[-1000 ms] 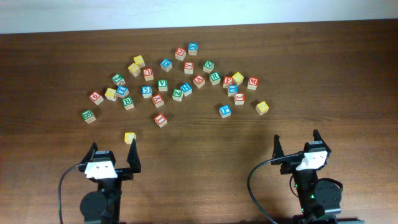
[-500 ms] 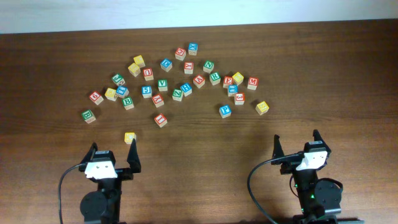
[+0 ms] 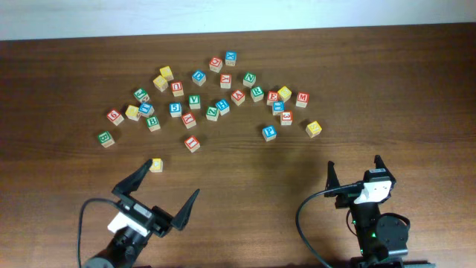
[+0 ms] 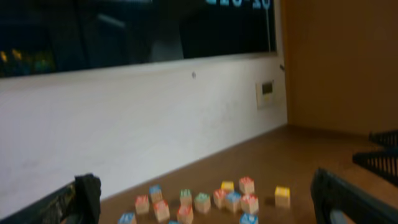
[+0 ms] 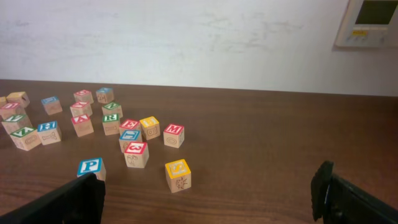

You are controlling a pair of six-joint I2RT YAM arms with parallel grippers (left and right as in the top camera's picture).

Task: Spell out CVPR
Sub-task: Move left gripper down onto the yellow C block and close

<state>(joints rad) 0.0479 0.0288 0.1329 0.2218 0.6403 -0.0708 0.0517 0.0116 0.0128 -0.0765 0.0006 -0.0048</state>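
Since both jaws gape empty, left gripper should square up before descending; right gripper suits P, lying toward its side.

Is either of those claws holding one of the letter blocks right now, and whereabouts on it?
Nothing is held. The left gripper and right gripper both stand open and empty; the blocks all lie on the table.

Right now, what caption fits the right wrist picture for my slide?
Open right gripper facing scattered letter cubes, blue P cube among the nearest.
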